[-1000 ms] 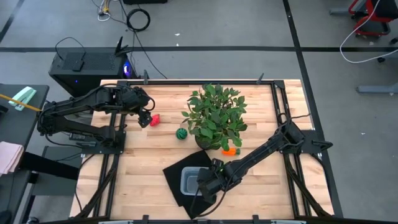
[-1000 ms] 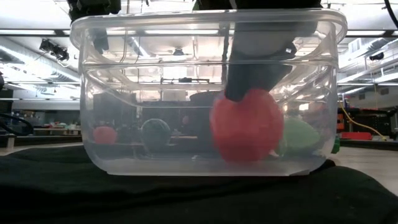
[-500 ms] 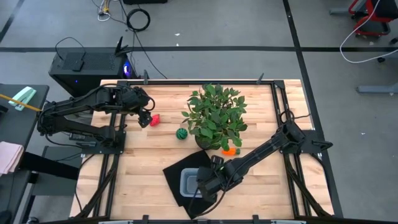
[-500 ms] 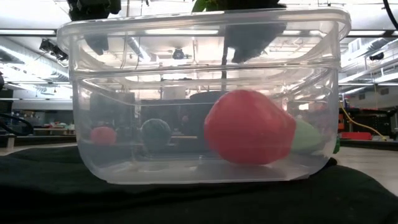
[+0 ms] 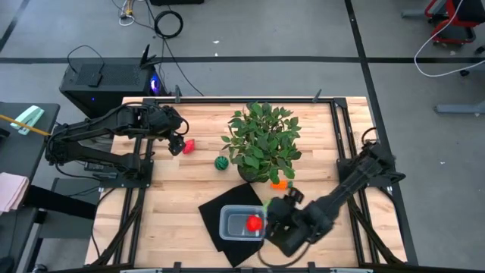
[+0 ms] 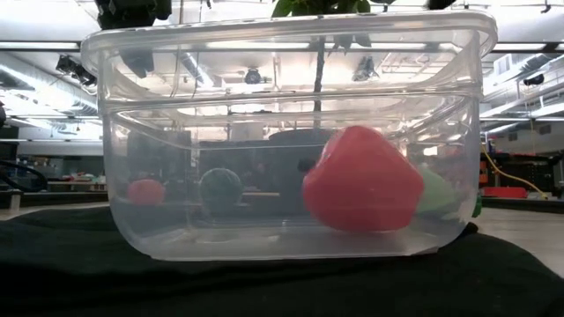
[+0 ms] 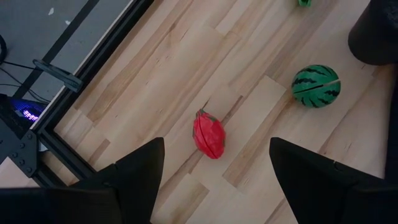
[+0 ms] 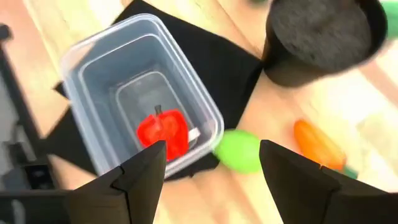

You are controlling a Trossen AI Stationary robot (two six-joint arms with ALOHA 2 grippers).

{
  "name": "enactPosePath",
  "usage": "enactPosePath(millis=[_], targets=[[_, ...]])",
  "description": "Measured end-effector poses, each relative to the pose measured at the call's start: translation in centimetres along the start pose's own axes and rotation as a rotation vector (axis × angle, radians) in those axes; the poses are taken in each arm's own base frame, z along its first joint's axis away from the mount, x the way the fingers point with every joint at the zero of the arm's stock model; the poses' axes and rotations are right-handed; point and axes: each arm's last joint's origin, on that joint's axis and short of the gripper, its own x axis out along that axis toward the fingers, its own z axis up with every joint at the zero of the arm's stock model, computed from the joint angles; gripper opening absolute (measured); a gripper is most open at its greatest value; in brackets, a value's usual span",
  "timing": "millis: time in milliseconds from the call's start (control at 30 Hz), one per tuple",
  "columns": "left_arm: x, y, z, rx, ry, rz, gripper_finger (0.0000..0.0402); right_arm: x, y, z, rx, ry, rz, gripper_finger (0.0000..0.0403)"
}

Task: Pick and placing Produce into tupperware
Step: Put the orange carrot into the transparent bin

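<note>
The clear tupperware (image 5: 227, 214) stands on a black mat. One red piece (image 5: 255, 223) lies on its bottom, also seen in the low view (image 6: 361, 180) and the right wrist view (image 8: 163, 132). My right gripper (image 8: 211, 152) is open, raised beside the tub's right side (image 5: 279, 218). My left gripper (image 7: 214, 149) is open above the second red piece (image 7: 209, 135), which lies on the wood near the far left (image 5: 189, 145). The striped green ball (image 5: 220, 162), the orange piece (image 8: 317, 144) and the yellow-green piece (image 8: 239, 150) lie on the table.
A big leafy potted plant (image 5: 261, 140) in a dark pot (image 8: 323, 37) stands mid-table, just beyond the tub and the orange piece. The black mat (image 5: 214, 206) lies askew at the near edge. Bare wood shows left of the mat and between plant and left arm.
My right gripper has let go of the red piece inside the tub, risen out of it and drawn back toward the table's right. The red piece has dropped to the tub's bottom and settled on its side. The tub has shifted slightly.
</note>
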Motion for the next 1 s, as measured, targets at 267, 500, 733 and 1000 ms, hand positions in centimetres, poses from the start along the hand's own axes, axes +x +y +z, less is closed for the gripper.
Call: enactPosePath(millis=[267, 500, 733, 1000], targets=[[0.0, 0.0, 0.0, -0.002, -0.003, -0.001, 0.0298, -3.6, -3.9, -4.3, 0.209, -0.038, -0.007, 0.0261], [0.0, 0.0, 0.0, -0.012, -0.004, -0.001, 0.0298, -2.6, -6.8, -9.1, 0.371, -0.043, -0.046, 0.0261], [0.0, 0.0, 0.0, -0.039, -0.004, -0.001, 0.0298, -0.5, -8.0, -13.3, 0.495, -0.028, -0.01, 0.0261], [0.0, 0.0, 0.0, -0.066, -0.004, -0.002, 0.0298, 2.9, -8.8, -11.7, 0.582, -0.219, 0.007, 0.0261]])
